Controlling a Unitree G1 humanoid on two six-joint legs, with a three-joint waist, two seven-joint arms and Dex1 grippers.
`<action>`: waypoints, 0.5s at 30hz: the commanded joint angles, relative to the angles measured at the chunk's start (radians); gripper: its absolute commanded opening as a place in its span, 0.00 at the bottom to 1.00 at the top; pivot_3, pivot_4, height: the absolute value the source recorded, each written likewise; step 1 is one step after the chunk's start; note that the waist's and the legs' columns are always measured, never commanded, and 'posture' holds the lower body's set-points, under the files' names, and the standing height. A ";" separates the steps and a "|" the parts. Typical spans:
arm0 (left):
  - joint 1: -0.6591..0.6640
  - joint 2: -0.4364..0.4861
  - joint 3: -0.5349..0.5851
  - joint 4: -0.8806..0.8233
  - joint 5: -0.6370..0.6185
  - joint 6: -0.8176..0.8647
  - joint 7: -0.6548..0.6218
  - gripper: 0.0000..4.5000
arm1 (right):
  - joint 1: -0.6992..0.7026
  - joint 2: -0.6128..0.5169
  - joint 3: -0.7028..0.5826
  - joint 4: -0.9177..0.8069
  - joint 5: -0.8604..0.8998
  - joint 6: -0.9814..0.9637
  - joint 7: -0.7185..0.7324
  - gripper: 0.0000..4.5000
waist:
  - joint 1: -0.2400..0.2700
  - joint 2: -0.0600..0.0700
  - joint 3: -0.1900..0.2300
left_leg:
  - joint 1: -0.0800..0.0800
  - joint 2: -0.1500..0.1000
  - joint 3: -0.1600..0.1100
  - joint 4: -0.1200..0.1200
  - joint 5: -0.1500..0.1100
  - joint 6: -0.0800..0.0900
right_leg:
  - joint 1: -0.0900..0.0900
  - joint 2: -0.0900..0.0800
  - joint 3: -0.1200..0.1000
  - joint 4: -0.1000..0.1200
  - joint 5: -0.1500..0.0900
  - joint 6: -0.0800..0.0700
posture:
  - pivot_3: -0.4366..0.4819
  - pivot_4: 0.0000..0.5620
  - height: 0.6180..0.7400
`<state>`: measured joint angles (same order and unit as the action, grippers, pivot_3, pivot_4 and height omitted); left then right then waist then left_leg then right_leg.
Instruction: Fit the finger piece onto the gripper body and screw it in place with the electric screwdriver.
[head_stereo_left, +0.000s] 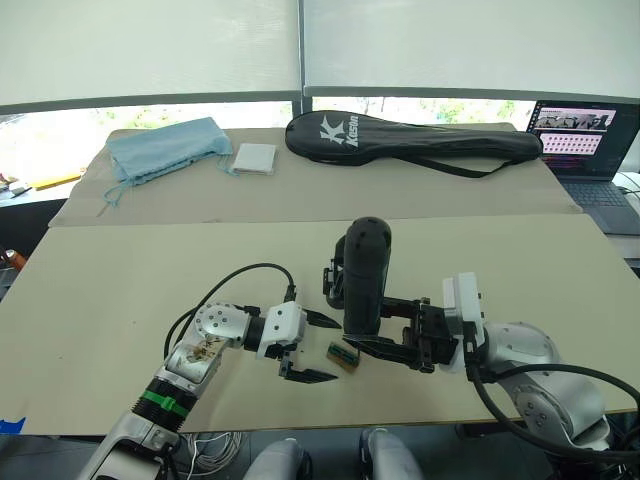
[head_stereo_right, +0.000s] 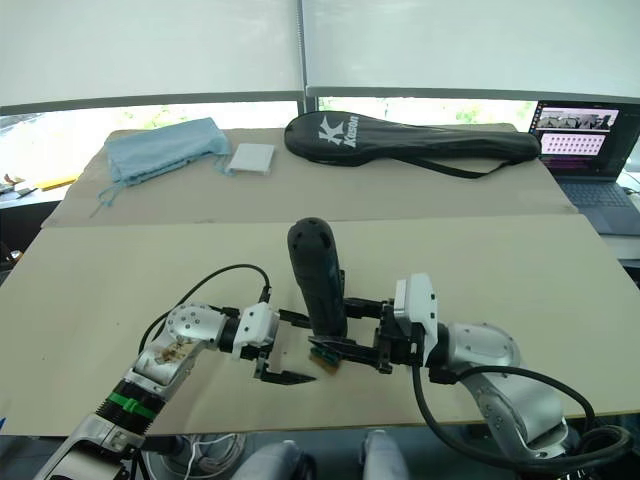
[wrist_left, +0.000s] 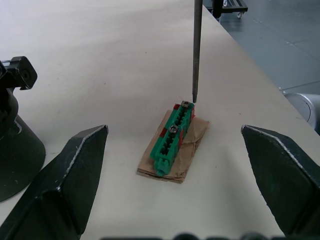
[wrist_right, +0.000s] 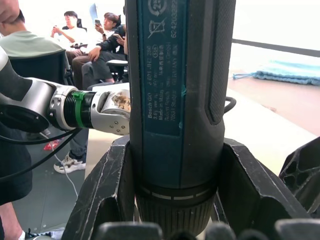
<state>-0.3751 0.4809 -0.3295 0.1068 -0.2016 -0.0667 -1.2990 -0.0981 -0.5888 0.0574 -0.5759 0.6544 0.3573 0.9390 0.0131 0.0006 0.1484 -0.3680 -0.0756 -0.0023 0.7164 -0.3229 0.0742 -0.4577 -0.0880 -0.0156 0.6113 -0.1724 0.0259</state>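
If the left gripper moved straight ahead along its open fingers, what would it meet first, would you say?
Most likely the small green block on its brown cardboard scrap, lying between the left gripper fingers' line. The electric screwdriver's thin metal bit is beside its far screw just behind. Depth is uncertain.

A thick black cylindrical electric screwdriver (head_stereo_left: 363, 275), a small green-topped block (wrist_left: 172, 141) with red edges, beige tabletop (head_stereo_left: 150, 270).

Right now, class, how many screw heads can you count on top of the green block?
2: one screw head beside the screwdriver bit, another midway along the green block. Others may be hidden.
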 joint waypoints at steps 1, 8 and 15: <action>-0.007 -0.005 0.012 -0.005 -0.009 -0.025 0.003 1.00 | 0.005 -0.002 -0.015 -0.033 0.022 -0.016 0.015 0.42 | 0.000 0.000 0.000 | 0.000 0.000 0.000 0.000 0.000 0.000 | 0.000 0.000 0.000 0.000 0.000 0.000 | 0.48 0.27 0.97; -0.001 0.000 0.016 -0.008 -0.008 -0.026 0.004 1.00 | 0.007 -0.005 -0.033 -0.039 0.034 -0.017 0.025 0.42 | 0.000 0.000 0.000 | 0.000 0.000 0.000 0.000 0.000 0.000 | 0.000 0.000 0.000 0.000 0.000 0.000 | 0.48 0.27 0.97; -0.005 -0.002 0.016 0.000 -0.008 -0.027 0.002 1.00 | -0.004 0.002 -0.055 -0.055 0.067 -0.021 0.011 0.42 | 0.000 0.000 0.000 | 0.000 0.000 0.000 0.000 0.000 0.000 | 0.000 -0.001 0.000 0.000 0.000 0.000 | 0.48 0.27 0.97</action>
<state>-0.3746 0.4800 -0.3295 0.1158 -0.1995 -0.0690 -1.2992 -0.0864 -0.5969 0.0256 -0.5834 0.6917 0.3573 0.9536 0.0127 0.0005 0.1484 -0.3679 -0.0755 -0.0023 0.7164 -0.3229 0.0742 -0.4576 -0.0889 -0.0155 0.6113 -0.1724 0.0259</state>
